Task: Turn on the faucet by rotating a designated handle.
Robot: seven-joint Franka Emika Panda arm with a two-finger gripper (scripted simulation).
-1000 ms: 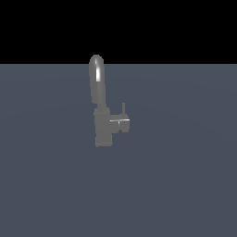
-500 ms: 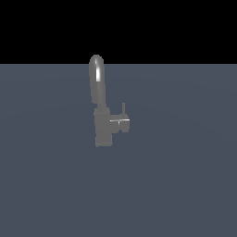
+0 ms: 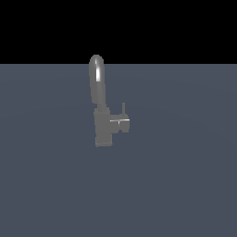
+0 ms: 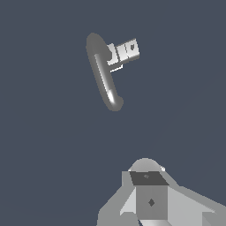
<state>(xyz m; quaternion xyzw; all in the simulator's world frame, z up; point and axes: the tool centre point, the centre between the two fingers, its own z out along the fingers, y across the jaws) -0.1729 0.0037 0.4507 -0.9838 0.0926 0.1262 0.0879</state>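
Faucet (image 3: pixel 102 121): dull grey metal with a smooth, satin finish. It stands just left of centre in the exterior view, upright on the floor.
Spout (image 3: pixel 96 79): tall, narrow tube rising from the body, arched over at the top, with a bright highlight along the curve. In the wrist view it appears from above as a long rounded bar (image 4: pixel 104 75) in the upper centre of the frame.
Body (image 3: pixel 103 129): blocky rectangular prism with flat faces and square edges, sitting below the spout.
Handle (image 3: pixel 121 122): short grey cylindrical stub projecting sideways from the body toward the exterior view's right. A pale glint runs along it. In the wrist view it shows as a light, boxy stub (image 4: pixel 125 50) beside the spout's base end.
Lever (image 3: pixel 123 109): thin pin standing upright from the outer end of the handle.
Floor (image 3: pixel 185 185): flat, uniform slate-blue surface with no texture; a black band fills the top of the exterior view.
Gripper (image 4: pixel 152 198): pale grey, faceted housing at the bottom right of the wrist view, well apart from the faucet and touching nothing. Its fingertips lie outside the frame, so whether the jaws are parted or closed cannot be told. It does not appear in the exterior view.
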